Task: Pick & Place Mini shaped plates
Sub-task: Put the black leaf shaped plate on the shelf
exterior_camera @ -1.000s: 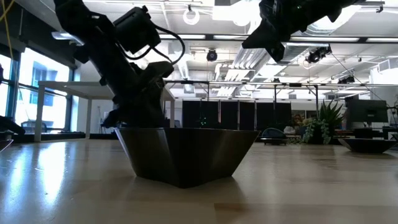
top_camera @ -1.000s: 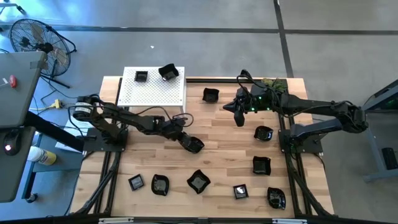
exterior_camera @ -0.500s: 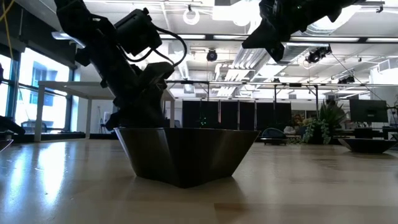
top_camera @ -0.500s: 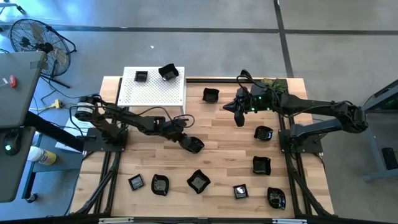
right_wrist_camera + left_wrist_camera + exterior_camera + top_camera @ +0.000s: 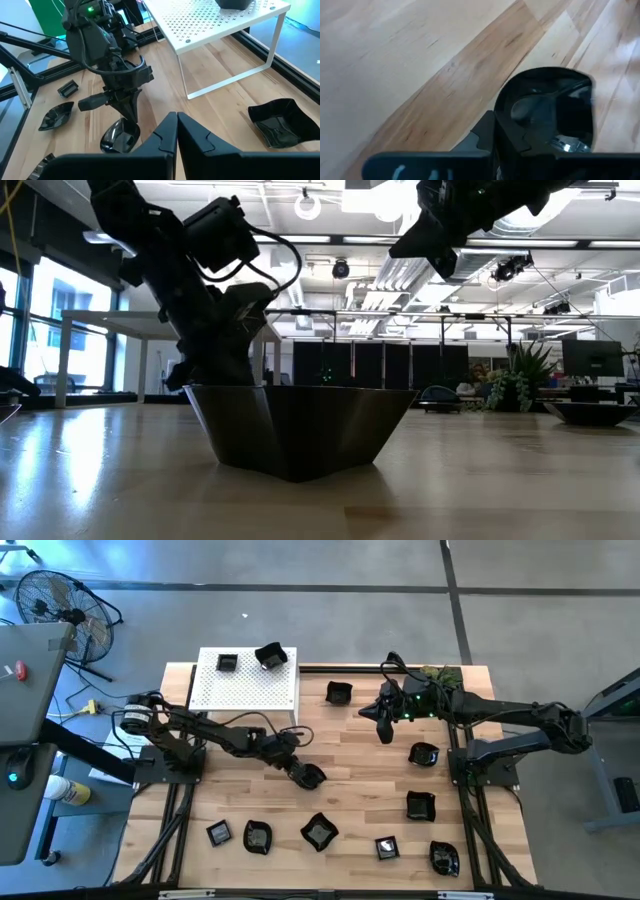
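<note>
1 round plate (image 5: 311, 775) lies mid-table, its rim pinched by the left gripper (image 5: 298, 771). 2 plates (image 5: 271, 655) sit on the white stand (image 5: 247, 686). The right gripper (image 5: 384, 734) hovers behind, fingers pressed together, empty.

Bare table (image 5: 350, 745) mid-board; plates (image 5: 318, 832) crowd the near edge.
</note>
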Action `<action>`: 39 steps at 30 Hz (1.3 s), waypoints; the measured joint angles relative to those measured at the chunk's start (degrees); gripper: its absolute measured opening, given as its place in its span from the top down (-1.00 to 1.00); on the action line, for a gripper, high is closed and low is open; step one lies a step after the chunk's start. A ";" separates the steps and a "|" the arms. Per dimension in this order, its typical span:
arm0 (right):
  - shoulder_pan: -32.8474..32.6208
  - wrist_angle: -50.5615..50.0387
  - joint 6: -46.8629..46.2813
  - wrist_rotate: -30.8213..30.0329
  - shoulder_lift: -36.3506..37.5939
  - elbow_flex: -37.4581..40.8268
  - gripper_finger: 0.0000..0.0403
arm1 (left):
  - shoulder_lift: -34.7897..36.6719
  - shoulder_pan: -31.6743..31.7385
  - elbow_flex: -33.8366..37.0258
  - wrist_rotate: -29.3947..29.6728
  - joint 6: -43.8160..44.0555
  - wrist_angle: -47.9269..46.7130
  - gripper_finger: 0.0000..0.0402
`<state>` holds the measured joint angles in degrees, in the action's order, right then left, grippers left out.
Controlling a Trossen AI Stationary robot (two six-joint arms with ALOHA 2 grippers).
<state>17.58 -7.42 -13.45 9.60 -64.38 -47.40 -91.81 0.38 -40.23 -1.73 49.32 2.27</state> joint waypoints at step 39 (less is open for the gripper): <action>0.00 0.00 1.01 0.01 0.00 0.00 0.97 | 0.02 0.02 0.00 -6.78 4.84 0.50 0.98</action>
<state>17.58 -7.42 -12.45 9.61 -64.38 -47.40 -91.79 0.40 -40.23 -8.51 54.15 2.78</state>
